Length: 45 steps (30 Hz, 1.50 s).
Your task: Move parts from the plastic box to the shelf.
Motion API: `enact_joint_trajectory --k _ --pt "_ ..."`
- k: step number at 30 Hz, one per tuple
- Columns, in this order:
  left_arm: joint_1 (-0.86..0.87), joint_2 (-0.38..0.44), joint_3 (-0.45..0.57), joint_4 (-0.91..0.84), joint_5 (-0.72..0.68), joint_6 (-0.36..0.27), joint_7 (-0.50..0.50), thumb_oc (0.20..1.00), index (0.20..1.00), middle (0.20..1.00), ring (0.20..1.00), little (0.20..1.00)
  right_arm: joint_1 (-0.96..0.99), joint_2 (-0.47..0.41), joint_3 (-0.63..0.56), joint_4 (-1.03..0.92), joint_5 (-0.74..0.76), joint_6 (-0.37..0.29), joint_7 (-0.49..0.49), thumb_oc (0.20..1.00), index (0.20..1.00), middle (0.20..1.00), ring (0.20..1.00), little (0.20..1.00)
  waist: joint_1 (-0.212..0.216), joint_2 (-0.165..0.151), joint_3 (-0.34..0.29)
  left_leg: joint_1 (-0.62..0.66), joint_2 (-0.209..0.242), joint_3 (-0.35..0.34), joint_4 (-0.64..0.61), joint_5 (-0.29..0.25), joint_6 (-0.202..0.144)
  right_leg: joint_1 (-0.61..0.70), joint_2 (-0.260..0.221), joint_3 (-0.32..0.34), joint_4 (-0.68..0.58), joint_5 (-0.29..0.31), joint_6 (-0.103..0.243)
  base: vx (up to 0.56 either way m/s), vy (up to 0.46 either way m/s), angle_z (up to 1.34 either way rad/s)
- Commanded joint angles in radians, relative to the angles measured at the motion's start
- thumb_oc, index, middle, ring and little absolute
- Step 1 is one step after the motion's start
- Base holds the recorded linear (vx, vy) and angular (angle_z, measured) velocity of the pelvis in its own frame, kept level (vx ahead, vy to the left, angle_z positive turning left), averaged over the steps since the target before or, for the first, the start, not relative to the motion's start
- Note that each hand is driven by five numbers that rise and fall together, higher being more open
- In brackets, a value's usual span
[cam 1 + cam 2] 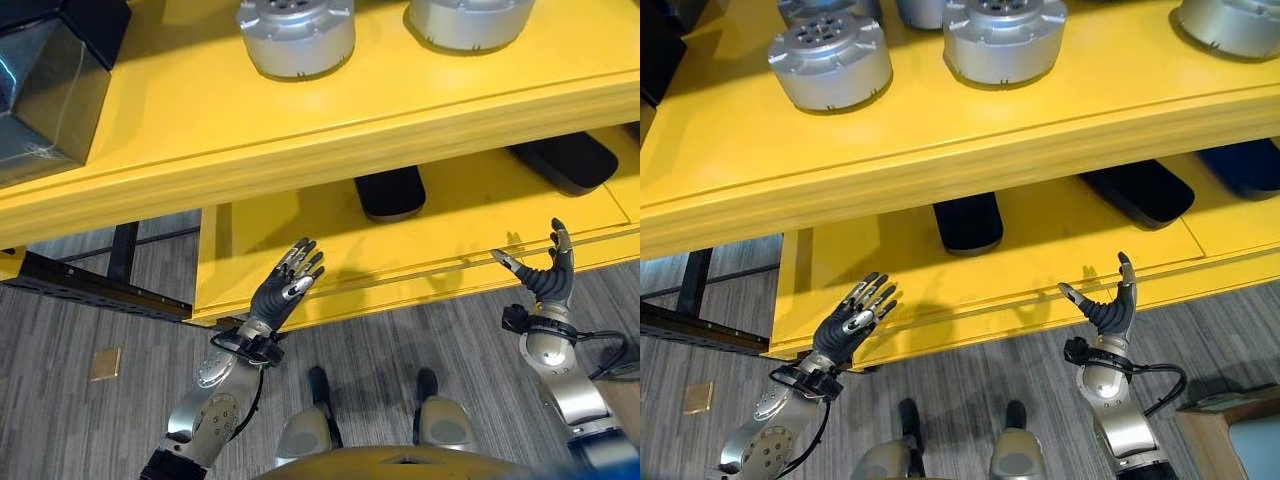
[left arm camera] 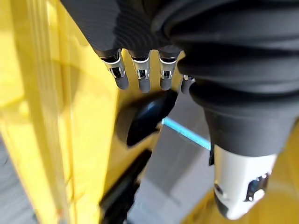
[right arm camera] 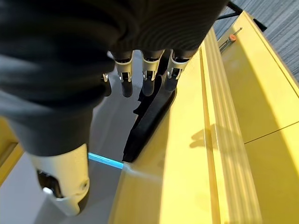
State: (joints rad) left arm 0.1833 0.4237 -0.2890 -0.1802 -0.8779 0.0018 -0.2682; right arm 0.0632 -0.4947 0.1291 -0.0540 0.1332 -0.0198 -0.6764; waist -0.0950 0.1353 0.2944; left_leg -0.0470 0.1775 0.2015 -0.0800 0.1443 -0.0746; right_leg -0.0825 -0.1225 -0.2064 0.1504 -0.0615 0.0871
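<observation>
Three-tier shelf [image 1: 940, 160]: round parts [image 1: 830, 62] sit in a row on the top board, flat pads [image 1: 968, 222] lie side by side on the lower board underneath. A box [image 1: 45, 95] sits at the top board's left end.

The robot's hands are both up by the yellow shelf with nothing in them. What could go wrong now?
The left hand and right hand are open and empty, close to the lower shelf edge, so a reach forward might knock fingers against it. The silver round parts already crowd the top shelf; one more could bump them. The black pads underneath may get shoved too.
</observation>
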Motion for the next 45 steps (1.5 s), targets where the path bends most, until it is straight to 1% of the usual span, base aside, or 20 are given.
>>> enact_joint_trajectory --k 1,5,7,8,9,10,13,17,22,23,24,26,27,30,32,34,35,37,41,45 --pt "-0.024 0.032 0.051 -0.075 -0.036 -0.072 -0.072 1.000 1.000 1.000 1.000 1.000 -0.025 -0.039 -0.005 -0.067 0.005 -0.067 0.039 1.000 1.000 1.000 1.000 1.000 -0.007 -0.053 0.038 0.063 0.032 0.013 0.008 -0.031 -0.053 0.027 0.039 0.041 0.018 -0.039 -0.025 -0.05 -0.206 -0.07" --pt "0.010 0.053 0.083 -0.062 0.047 -0.147 -0.109 1.000 1.000 1.000 1.000 1.000 -0.022 -0.046 -0.002 -0.048 0.033 -0.068 0.048 1.000 1.000 1.000 1.000 1.000 0.006 -0.058 0.037 0.036 0.023 -0.045 0.054 -0.013 -0.059 0.027 0.056 0.063 0.003 -0.028 -0.034 -0.01 -0.164 -0.02" --pt "0.037 0.063 0.118 -0.065 0.087 -0.191 -0.148 1.000 1.000 1.000 1.000 1.000 -0.004 -0.041 -0.019 -0.023 0.079 -0.079 0.075 1.000 1.000 1.000 1.000 1.000 0.012 -0.066 0.016 0.031 -0.060 -0.068 0.153 -0.097 -0.024 0.046 0.059 0.088 -0.042 -0.001 -0.034 0.02 -0.163 -0.11" --pt "0.042 0.065 0.124 -0.068 0.086 -0.193 -0.157 1.000 1.000 1.000 1.000 1.000 0.003 -0.039 -0.023 -0.024 0.079 -0.083 0.079 1.000 1.000 1.000 1.000 1.000 0.012 -0.070 0.011 0.032 -0.078 -0.063 0.171 -0.121 -0.014 0.050 0.058 0.091 -0.050 0.004 -0.033 0.03 -0.092 -0.04" --pt "0.053 0.067 0.140 -0.076 0.085 -0.190 -0.193 1.000 1.000 1.000 1.000 1.000 0.022 -0.030 -0.035 -0.029 0.080 -0.085 0.091 1.000 1.000 1.000 1.000 1.000 0.009 -0.078 -0.008 0.039 -0.140 -0.038 0.207 -0.193 0.022 0.058 0.060 0.099 -0.073 0.021 -0.027 0.03 -0.062 -0.08" --pt "0.053 0.066 0.143 -0.078 0.088 -0.187 -0.207 1.000 1.000 1.000 1.000 1.000 0.029 -0.020 -0.037 -0.030 0.089 -0.080 0.090 1.000 1.000 1.000 1.000 1.000 0.008 -0.080 -0.019 0.042 -0.175 -0.030 0.225 -0.218 0.039 0.064 0.065 0.105 -0.087 0.032 -0.024 0.03 -0.055 -0.03" --pt "0.038 0.068 0.141 -0.076 0.135 -0.179 -0.251 1.000 1.000 1.000 1.000 1.000 0.040 0.016 -0.037 -0.018 0.096 -0.078 0.082 1.000 1.000 1.000 1.000 1.000 0.009 -0.086 -0.046 0.046 -0.262 -0.064 0.255 -0.264 0.079 0.073 0.098 0.140 -0.118 0.061 -0.012 0.00 -0.004 -0.07" --pt "0.037 0.091 0.109 -0.059 0.173 -0.176 -0.307 1.000 1.000 1.000 1.000 1.000 0.035 0.036 -0.026 0.005 0.149 -0.052 0.101 1.000 1.000 1.000 1.000 1.000 0.012 -0.093 -0.075 0.071 -0.287 -0.107 0.186 -0.260 0.108 0.067 0.138 0.183 -0.127 0.069 -0.003 -0.02 0.071 -0.16" --pt "0.008 0.129 0.053 -0.050 0.265 -0.147 -0.320 1.000 1.000 1.000 1.000 1.000 0.020 0.042 -0.021 0.036 0.215 -0.052 0.105 1.000 1.000 1.000 1.000 1.000 0.012 -0.112 -0.081 0.093 -0.288 -0.142 0.125 -0.242 0.126 0.042 0.163 0.208 -0.129 0.085 0.006 -0.08 0.097 -0.29" --pt "0.012 0.141 0.031 -0.045 0.253 -0.149 -0.303 1.000 1.000 1.000 1.000 1.000 0.010 0.035 -0.013 0.040 0.240 -0.029 0.115 1.000 1.000 1.000 1.000 1.000 0.014 -0.114 -0.081 0.101 -0.287 -0.135 0.110 -0.236 0.129 0.028 0.170 0.189 -0.113 0.083 0.007 -0.15 0.117 -0.57" --pt "0.020 0.143 0.019 -0.030 0.256 -0.157 -0.270 1.000 1.000 1.000 1.000 1.000 -0.005 0.042 0.001 0.061 0.266 -0.012 0.132 1.000 1.000 1.000 1.000 1.000 0.029 -0.120 -0.078 0.112 -0.273 -0.093 0.092 -0.226 0.124 0.008 0.159 0.105 -0.068 0.074 0.013 -0.16 0.078 -0.67" --pt "0.014 0.145 0.002 -0.013 0.286 -0.170 -0.211 1.000 1.000 1.000 1.000 1.000 -0.033 0.047 0.019 0.087 0.261 -0.022 0.140 1.000 1.000 1.000 1.000 1.000 0.050 -0.127 -0.074 0.121 -0.249 -0.035 0.079 -0.219 0.120 -0.005 0.122 0.017 -0.021 0.069 0.023 -0.16 -0.031 -1.06" --pt "0.003 0.146 -0.011 -0.004 0.293 -0.171 -0.186 1.000 1.000 1.000 1.000 1.000 -0.042 0.042 0.019 0.094 0.265 -0.023 0.130 1.000 1.000 1.000 1.000 1.000 0.054 -0.129 -0.073 0.122 -0.236 -0.018 0.077 -0.216 0.127 -0.005 0.093 0.012 0.008 0.065 0.027 -0.14 -0.090 -1.43" --pt "-0.014 0.142 -0.032 0.010 0.267 -0.158 -0.175 1.000 1.000 1.000 1.000 1.000 -0.052 0.049 0.008 0.105 0.265 -0.023 0.111 1.000 1.000 1.000 1.000 1.000 0.056 -0.129 -0.074 0.127 -0.218 0.007 0.089 -0.219 0.139 0.016 0.026 0.013 0.041 0.074 0.042 -0.08 -0.132 -0.64" --pt "-0.017 0.142 -0.041 0.014 0.276 -0.156 -0.184 1.000 1.000 1.000 1.000 1.000 -0.059 0.066 0.009 0.110 0.257 -0.035 0.108 1.000 1.000 1.000 1.000 1.000 0.061 -0.128 -0.071 0.131 -0.209 0.024 0.100 -0.227 0.145 0.037 -0.039 0.008 0.056 0.112 0.051 -0.07 -0.189 -0.19" --pt "-0.018 0.151 -0.050 0.017 0.286 -0.139 -0.203 1.000 1.000 1.000 1.000 1.000 -0.065 0.085 0.007 0.112 0.249 -0.058 0.100 1.000 1.000 1.000 1.000 1.000 0.062 -0.126 -0.071 0.131 -0.198 0.027 0.106 -0.233 0.148 0.044 -0.098 0.041 0.081 0.171 0.067 -0.07 -0.259 -0.38" --pt "-0.019 0.159 -0.054 0.019 0.289 -0.130 -0.220 1.000 1.000 1.000 1.000 1.000 -0.064 0.092 0.004 0.109 0.236 -0.066 0.089 1.000 1.000 1.000 1.000 1.000 0.060 -0.125 -0.077 0.129 -0.188 0.021 0.101 -0.230 0.147 0.044 -0.114 0.067 0.086 0.199 0.075 -0.05 -0.315 -0.33" --pt "-0.021 0.170 -0.054 0.014 0.287 -0.123 -0.257 1.000 1.000 1.000 1.000 1.000 -0.059 0.092 -0.003 0.095 0.204 -0.071 0.069 1.000 1.000 1.000 1.000 1.000 0.061 -0.125 -0.086 0.128 -0.171 0.013 0.089 -0.222 0.140 0.061 -0.130 0.089 0.081 0.209 0.087 -0.05 -0.396 -0.13" --pt "-0.005 0.163 -0.035 -0.011 0.273 -0.107 -0.200 1.000 1.000 1.000 1.000 1.000 -0.089 0.075 0.008 0.084 0.160 -0.021 0.057 1.000 1.000 1.000 1.000 1.000 0.082 -0.132 -0.098 0.162 -0.108 0.116 0.040 -0.185 0.086 0.130 -0.117 -0.077 -0.055 0.133 0.097 -0.04 -0.377 -0.82" --pt "0.003 0.142 -0.024 0.009 0.302 -0.069 -0.179 1.000 1.000 1.000 1.000 1.000 -0.092 0.053 -0.040 0.143 0.154 -0.021 -0.022 1.000 1.000 1.000 1.000 1.000 0.062 -0.141 -0.107 0.166 -0.061 0.200 0.034 -0.157 0.041 0.154 -0.065 -0.129 -0.102 0.062 0.082 0.03 -0.419 -1.23"
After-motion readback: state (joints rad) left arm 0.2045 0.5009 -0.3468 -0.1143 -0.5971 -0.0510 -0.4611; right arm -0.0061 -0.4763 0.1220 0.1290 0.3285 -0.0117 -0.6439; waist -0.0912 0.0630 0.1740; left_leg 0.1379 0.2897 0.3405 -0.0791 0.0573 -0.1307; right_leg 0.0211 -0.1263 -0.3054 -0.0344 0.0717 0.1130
